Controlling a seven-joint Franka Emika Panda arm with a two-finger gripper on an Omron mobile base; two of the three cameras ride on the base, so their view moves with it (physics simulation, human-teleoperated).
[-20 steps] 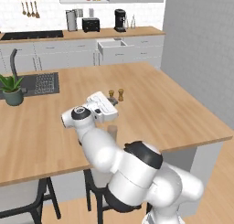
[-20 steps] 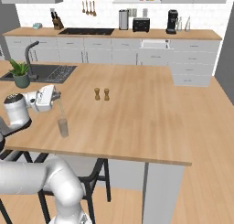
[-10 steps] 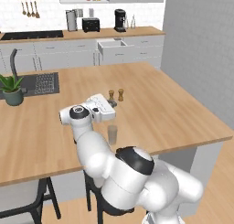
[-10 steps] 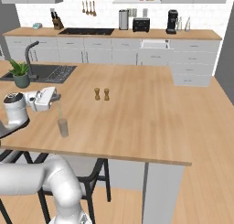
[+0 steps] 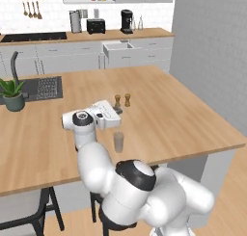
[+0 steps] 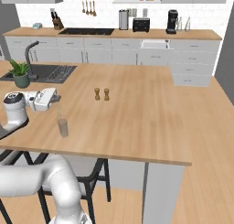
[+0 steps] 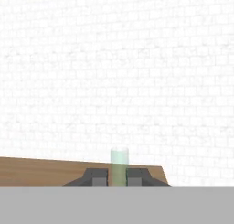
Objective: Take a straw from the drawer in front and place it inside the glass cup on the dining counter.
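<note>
The hand [image 6: 58,98] hung above the glass cup [image 6: 63,127], its fingers clenched on the straw [image 6: 59,110], which showed in the right base view as a faint pale line running down from the hand toward the cup's mouth. The cup stood upright on the light-wood dining surface [image 6: 137,122], near its front edge, with two small brown shakers [image 6: 101,94] well apart from it at about 1 o'clock. In the left base view the cup [image 5: 118,141] sat just below the hand [image 5: 117,113]. The chief risk judged from here was a miss at the rim: whether the straw's lower end had entered the cup or hung just above it could not be told, and a release while it was outside, or caught on the rim, would drop it onto the surface and let it roll toward the near edge. A second risk was tipping: the cup looked light, and a long straw let fall at a slant could lean on the rim and topple it. In the hand view the straw rose between the dark fingertips [image 7: 95,176]. The straw was too thin to trace in the left base view.
</note>
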